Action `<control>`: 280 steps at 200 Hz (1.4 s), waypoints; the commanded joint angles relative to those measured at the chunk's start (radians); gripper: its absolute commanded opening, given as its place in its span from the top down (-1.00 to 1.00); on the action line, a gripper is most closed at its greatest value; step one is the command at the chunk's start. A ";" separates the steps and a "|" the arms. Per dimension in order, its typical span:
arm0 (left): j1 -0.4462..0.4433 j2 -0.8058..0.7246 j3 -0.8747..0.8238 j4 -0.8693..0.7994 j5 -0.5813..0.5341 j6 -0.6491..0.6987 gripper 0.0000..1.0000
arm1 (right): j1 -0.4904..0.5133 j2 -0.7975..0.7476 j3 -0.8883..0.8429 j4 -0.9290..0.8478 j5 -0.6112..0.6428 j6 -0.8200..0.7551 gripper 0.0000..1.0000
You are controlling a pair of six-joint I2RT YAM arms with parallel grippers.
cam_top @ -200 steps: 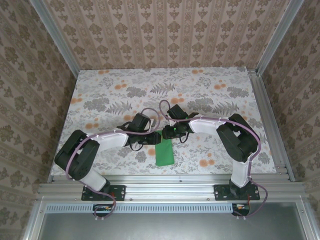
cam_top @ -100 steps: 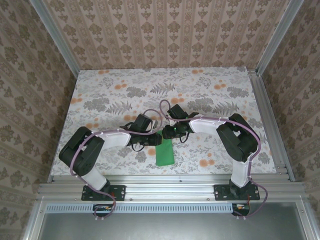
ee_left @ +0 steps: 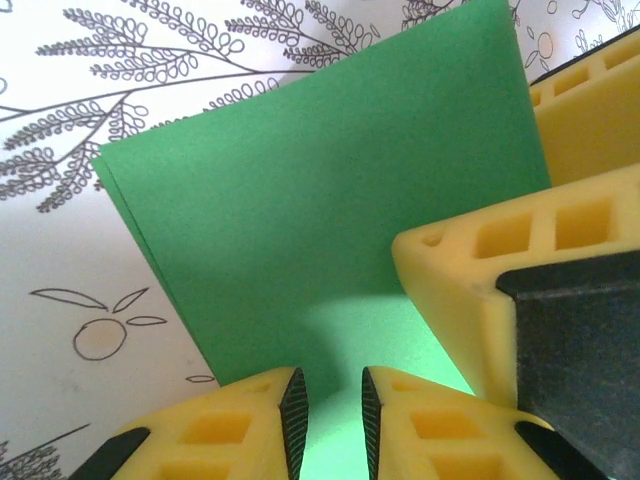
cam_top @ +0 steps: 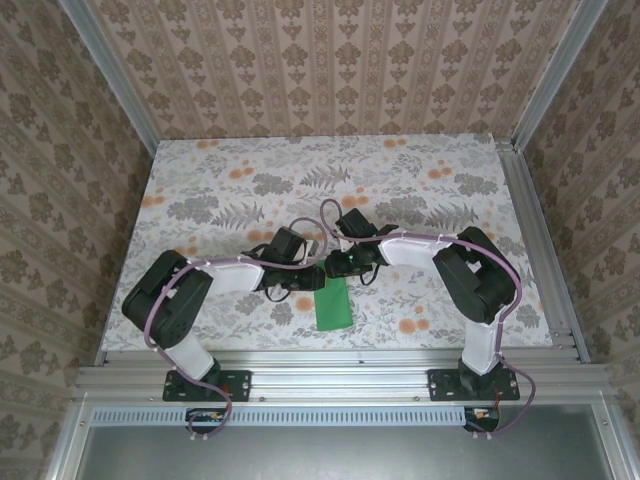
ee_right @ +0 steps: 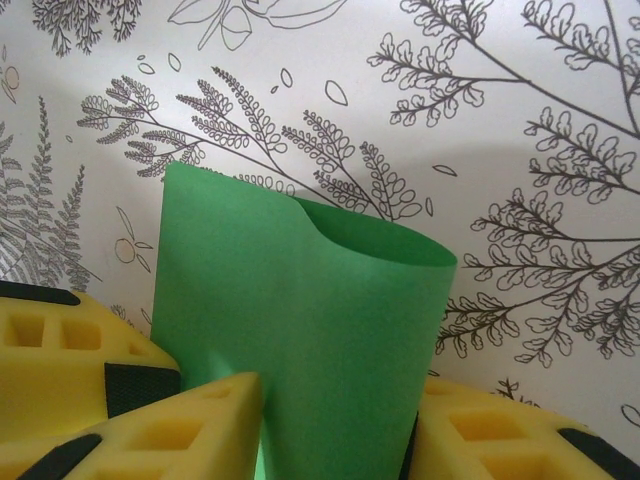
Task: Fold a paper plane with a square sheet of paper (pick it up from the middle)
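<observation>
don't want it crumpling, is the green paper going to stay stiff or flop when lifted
Probably floppy: the green paper bows into a curl between the fingers of the right gripper. Likely light: its doubled edge looks thin in the left wrist view.

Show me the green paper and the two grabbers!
paper (cam_top: 334, 306): top view, middle of the green sheet.
left gripper (ee_left: 330, 420): left wrist view, gap between its yellow fingertips.
right gripper (ee_right: 338, 440): right wrist view, midway between its yellow fingertips.
</observation>
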 commanded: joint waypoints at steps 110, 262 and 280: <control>-0.016 0.113 0.024 -0.072 -0.048 0.046 0.48 | -0.028 -0.127 -0.149 -0.032 -0.045 0.052 0.02; -0.015 0.074 0.066 -0.064 0.001 0.034 0.44 | -0.028 -0.149 -0.216 -0.038 -0.020 0.069 0.40; -0.016 0.075 0.075 -0.064 0.009 0.034 0.43 | -0.027 -0.146 -0.218 -0.038 -0.018 0.067 0.41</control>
